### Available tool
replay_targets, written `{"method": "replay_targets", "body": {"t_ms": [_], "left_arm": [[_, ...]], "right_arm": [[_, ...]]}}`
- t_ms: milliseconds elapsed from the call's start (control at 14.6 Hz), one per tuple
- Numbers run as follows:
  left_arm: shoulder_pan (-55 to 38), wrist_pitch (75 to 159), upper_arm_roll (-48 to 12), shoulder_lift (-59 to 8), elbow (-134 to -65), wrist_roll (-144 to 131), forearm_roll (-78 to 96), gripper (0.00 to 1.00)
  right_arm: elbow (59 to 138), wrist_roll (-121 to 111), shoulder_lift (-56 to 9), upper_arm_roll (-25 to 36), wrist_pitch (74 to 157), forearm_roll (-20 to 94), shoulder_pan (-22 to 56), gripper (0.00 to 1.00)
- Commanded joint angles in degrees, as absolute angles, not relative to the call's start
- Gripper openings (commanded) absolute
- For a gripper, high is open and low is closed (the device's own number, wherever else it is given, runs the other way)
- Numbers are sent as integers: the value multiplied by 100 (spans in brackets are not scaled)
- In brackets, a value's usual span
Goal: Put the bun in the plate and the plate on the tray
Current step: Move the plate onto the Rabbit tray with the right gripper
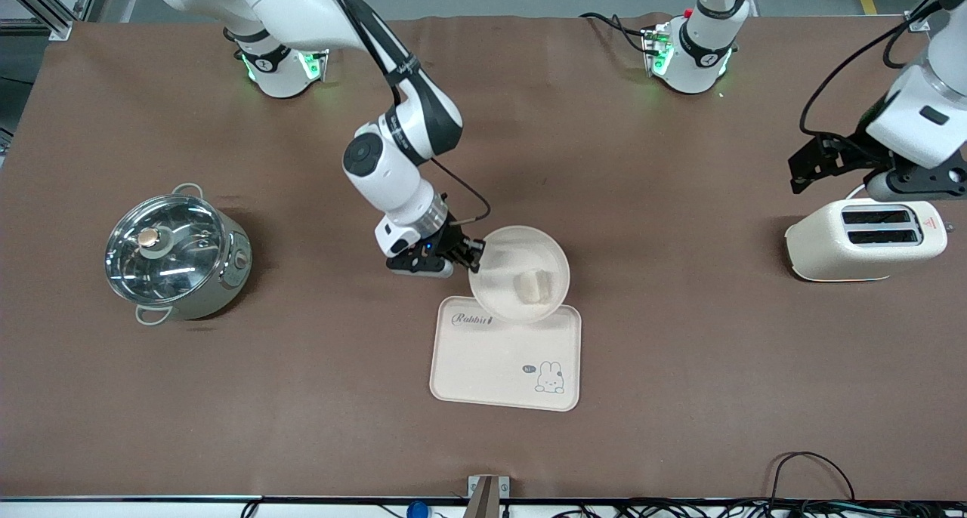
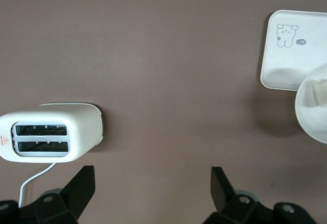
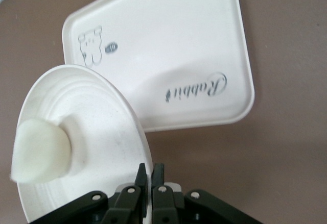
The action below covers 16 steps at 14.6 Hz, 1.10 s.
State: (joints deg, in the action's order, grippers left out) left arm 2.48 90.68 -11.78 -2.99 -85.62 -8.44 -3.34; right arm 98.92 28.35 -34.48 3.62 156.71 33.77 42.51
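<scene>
The round cream plate (image 1: 506,265) is held tilted in the air with the pale bun (image 1: 532,286) lying in it. My right gripper (image 1: 474,257) is shut on the plate's rim, and the plate hangs over the edge of the Rabbit tray (image 1: 498,359) that lies nearest the robots. In the right wrist view the fingers (image 3: 145,175) pinch the plate's rim (image 3: 115,117), the bun (image 3: 40,152) rests in the dish and the tray (image 3: 168,45) lies below. My left gripper (image 2: 153,188) is open and empty, waiting above the table beside the toaster.
A cream toaster (image 1: 865,238) stands toward the left arm's end of the table, with my left gripper above it; it also shows in the left wrist view (image 2: 51,132). A steel pot with a glass lid (image 1: 175,254) stands toward the right arm's end.
</scene>
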Motion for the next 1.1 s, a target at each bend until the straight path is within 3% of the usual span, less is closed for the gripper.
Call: {"method": "replay_targets", "body": {"t_ms": [0,275,1031], "left_arm": [[132,8982,-1204,-352,-8306,-791,-247,100],[141,8833,-1064,-378,-8192,-475,-176,100],[316,9095,-1046,-396,-8191,-448,-158,100]], "right_arm": [[8783,2777,-4409,308,15697,3727,4070,0],[8148,2620,-5035,316,15697,3691,3806,0],[7673,2382,-5563,308,15741,3726,3516,0]]}}
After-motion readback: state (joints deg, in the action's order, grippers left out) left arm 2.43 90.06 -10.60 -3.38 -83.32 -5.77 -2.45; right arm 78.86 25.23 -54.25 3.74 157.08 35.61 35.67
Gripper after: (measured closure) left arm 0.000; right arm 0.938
